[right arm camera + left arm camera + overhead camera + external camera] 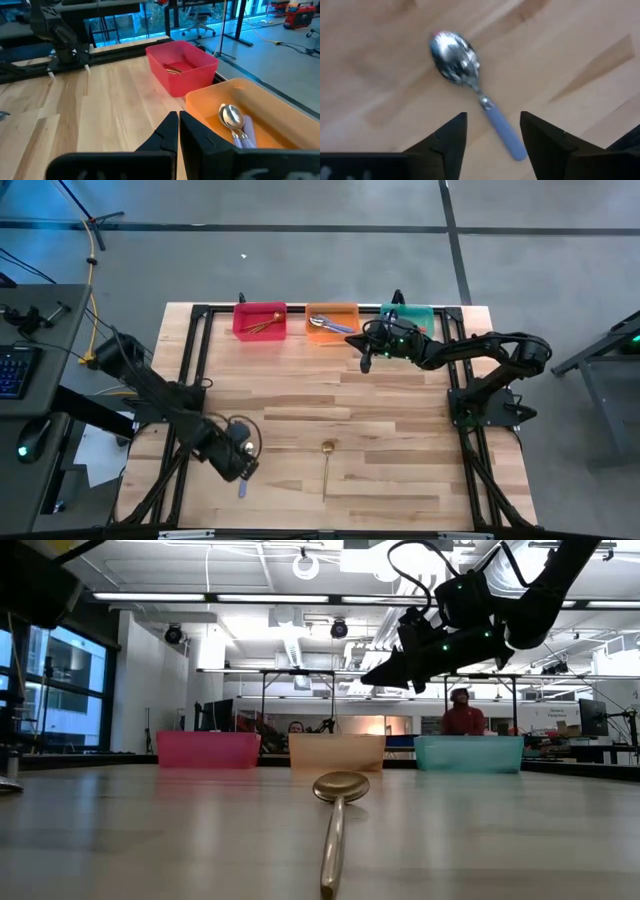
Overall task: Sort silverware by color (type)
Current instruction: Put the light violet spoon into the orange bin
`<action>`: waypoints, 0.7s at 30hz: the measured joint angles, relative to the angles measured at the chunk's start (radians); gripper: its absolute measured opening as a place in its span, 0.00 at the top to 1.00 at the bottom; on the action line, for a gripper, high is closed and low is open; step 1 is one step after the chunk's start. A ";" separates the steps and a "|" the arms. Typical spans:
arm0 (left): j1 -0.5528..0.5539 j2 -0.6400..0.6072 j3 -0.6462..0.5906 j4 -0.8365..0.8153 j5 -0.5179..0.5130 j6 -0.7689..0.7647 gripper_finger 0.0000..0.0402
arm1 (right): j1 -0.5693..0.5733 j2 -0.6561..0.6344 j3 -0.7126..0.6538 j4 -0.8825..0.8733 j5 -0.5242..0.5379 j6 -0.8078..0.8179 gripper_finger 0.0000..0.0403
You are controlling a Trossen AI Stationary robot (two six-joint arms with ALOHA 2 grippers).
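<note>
A spoon with a silver bowl and a purple-blue handle [470, 75] lies flat on the wood near the table's near-left part [242, 490]. My left gripper [492, 120] is open just over it, one finger on each side of the handle. An all-gold spoon [327, 463] lies flat near the near edge, bowl toward the bins [338, 787]. My right gripper [178, 131] is shut and holds nothing. It hangs above the table [365, 362] in front of the orange bin [332, 322]. That bin holds purple-blue-handled spoons [235, 122].
Three bins stand in a row along the far edge: a red bin [260, 318] with gold spoons in it [172, 69], the orange one, and a teal bin [412, 316] partly hidden under my right arm. A black frame rims the table. People show in the room behind [463, 715].
</note>
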 joint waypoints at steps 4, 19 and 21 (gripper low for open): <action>-0.027 0.085 0.003 0.065 -0.002 -0.079 0.52 | 0.000 0.000 0.000 -0.001 0.000 -0.005 1.00; 0.003 0.228 0.003 0.058 -0.117 -0.025 0.52 | 0.001 0.000 0.000 -0.009 0.000 -0.005 1.00; 0.003 0.241 0.006 0.054 -0.125 -0.013 0.54 | 0.001 0.000 0.000 -0.009 0.000 -0.005 1.00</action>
